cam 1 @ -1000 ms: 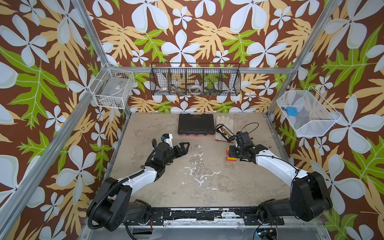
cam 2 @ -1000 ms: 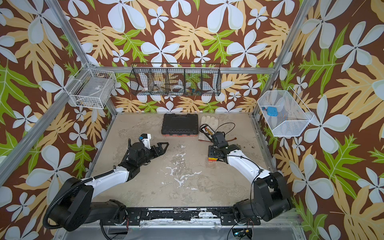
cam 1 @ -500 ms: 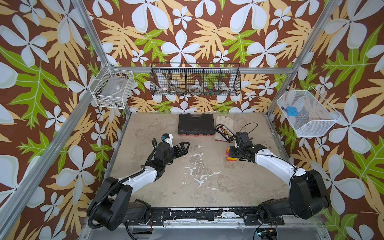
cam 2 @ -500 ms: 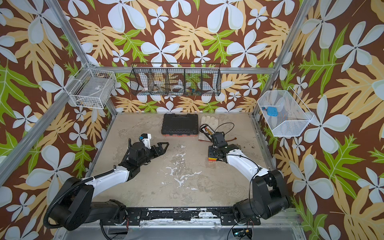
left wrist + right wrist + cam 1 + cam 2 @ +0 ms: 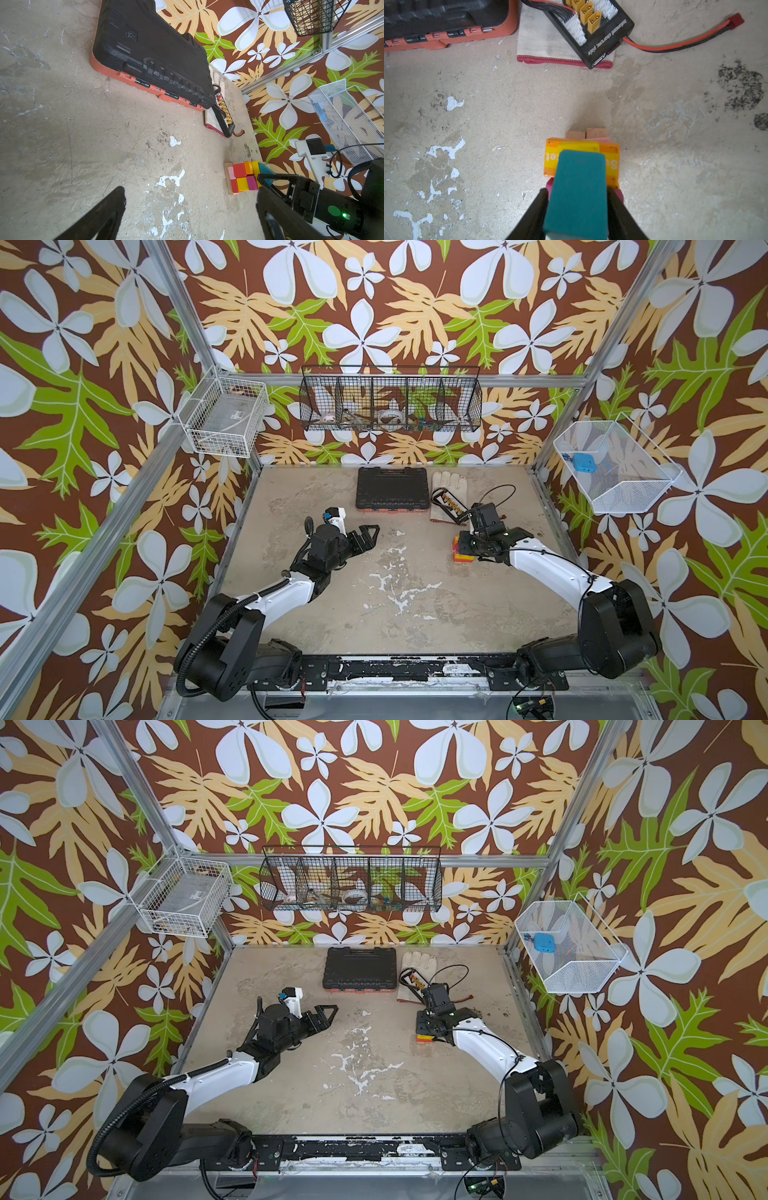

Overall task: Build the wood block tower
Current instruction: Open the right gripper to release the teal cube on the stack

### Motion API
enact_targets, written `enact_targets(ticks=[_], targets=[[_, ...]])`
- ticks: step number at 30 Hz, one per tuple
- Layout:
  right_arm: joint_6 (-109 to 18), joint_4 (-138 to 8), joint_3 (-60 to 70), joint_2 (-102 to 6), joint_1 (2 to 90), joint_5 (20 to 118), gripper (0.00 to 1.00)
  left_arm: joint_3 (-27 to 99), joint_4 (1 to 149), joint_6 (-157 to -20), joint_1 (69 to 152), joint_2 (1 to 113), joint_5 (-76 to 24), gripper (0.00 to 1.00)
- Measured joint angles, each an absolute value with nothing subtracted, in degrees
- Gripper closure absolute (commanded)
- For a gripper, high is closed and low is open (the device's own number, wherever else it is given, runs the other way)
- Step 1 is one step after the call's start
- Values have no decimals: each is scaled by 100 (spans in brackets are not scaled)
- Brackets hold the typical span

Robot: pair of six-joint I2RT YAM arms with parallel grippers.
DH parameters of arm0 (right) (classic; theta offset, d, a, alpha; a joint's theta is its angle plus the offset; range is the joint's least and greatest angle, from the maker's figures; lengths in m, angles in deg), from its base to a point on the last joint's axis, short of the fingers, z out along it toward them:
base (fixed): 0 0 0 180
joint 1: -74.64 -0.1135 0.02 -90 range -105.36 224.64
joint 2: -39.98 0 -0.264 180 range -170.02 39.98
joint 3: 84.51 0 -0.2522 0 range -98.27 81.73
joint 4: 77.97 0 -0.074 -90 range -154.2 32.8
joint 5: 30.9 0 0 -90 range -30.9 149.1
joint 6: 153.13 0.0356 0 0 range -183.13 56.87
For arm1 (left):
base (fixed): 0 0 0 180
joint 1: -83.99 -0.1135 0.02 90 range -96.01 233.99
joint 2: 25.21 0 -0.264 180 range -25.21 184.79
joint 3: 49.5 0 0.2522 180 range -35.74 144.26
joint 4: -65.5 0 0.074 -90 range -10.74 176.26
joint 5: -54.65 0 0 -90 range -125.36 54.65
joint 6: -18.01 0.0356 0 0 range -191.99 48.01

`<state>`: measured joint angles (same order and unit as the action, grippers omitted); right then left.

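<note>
1. Grasping the teal block [image 5: 577, 176] in the right gripper [image 5: 577, 190], jaws apparently clenched on both flanks; left gripper [image 5: 371, 536] spread wide and empty, toward 10 o'clock.
2. Lower straight, square over the yellow piece [image 5: 579, 146]; release only once seated flat.
3. At 3 o'clock on the tabletop: tower [image 5: 243, 178], compact, with red, orange, yellow and magenta bricks on tan planks [image 5: 586, 133].
</note>
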<state>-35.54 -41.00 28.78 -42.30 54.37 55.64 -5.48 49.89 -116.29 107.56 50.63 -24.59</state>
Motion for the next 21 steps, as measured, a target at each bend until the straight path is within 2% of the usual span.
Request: enact_targets(ticks=[13, 21], targets=[[-3379, -4057, 2847, -4230, 5437, 5457, 68, -548, 4989, -11626, 10756, 5063, -2459, 1], [-3333, -4006, 2847, -4228, 5437, 5457, 54, -546, 4989, -11629, 10756, 5065, -2459, 1]])
